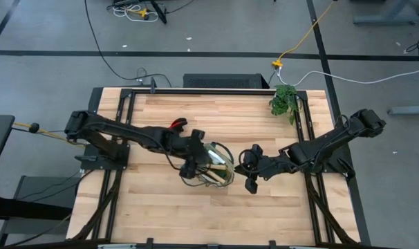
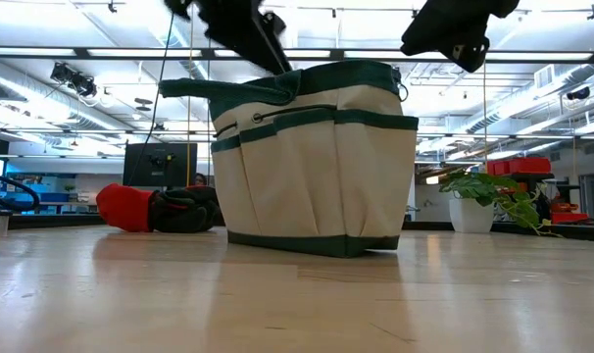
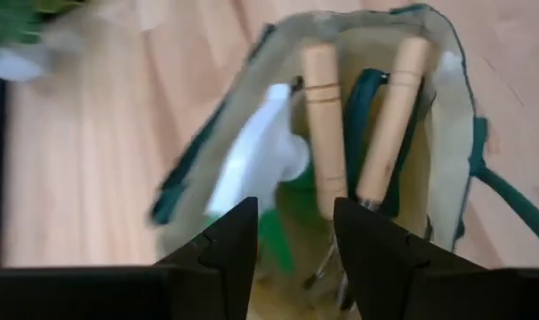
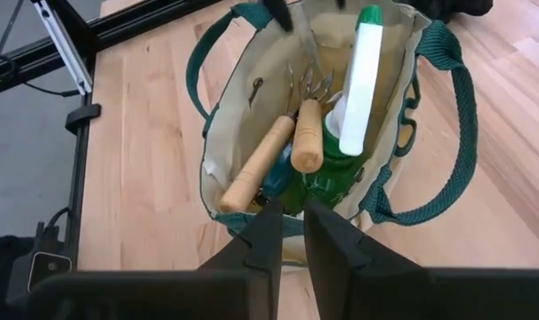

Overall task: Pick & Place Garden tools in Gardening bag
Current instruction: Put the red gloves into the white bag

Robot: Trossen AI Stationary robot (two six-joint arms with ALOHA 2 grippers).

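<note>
- Gardening bag point(image 1: 220, 168): upright at table centre, mouth open; holds two wooden-handled tools point(image 4: 278, 156), one a rake, and the green bottle with white top point(image 4: 360, 84).
- Red-and-black gardening gloves point(image 1: 176, 125): lying on the table at about 10 o'clock from the bag, apart from it.
- Left gripper point(image 1: 190, 168): at the bag's 9 o'clock rim, fingers point(image 3: 229, 240) spread, nothing between them.
- Right gripper point(image 1: 249, 166): just beside the bag at 3 o'clock, fingers point(image 4: 268, 231) narrowly parted, empty.
- Leafy plant point(image 1: 284, 100): at the bag's 1 o'clock, near the table's edge.

Probably a lab: ceiling strip lights point(image 2: 72, 49) (bare ducts), floor cables point(image 1: 109, 59), monitor point(image 2: 160, 163).
</note>
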